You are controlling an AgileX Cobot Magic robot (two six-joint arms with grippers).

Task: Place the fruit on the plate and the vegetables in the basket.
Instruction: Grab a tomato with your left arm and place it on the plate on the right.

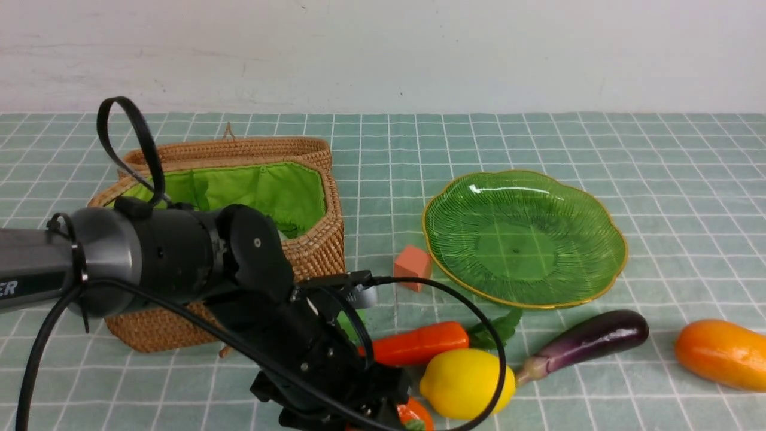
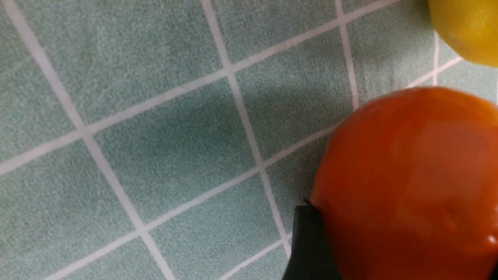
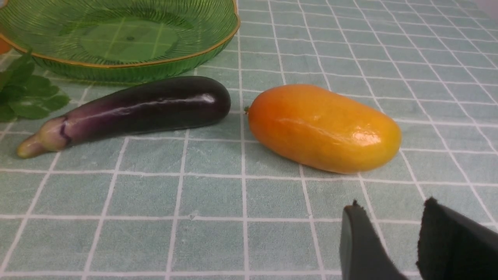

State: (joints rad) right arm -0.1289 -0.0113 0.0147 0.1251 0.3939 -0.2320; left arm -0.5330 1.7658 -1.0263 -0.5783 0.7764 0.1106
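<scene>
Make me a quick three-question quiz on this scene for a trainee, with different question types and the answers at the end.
1. True or false: the plate is empty.
2. What sits beside the plate's left rim? A) lemon B) salmon-pink cube C) potato
3. Name the two items lying on the cloth ahead of the right gripper in its wrist view.
Key: 1 true; 2 B; 3 eggplant and mango.
</scene>
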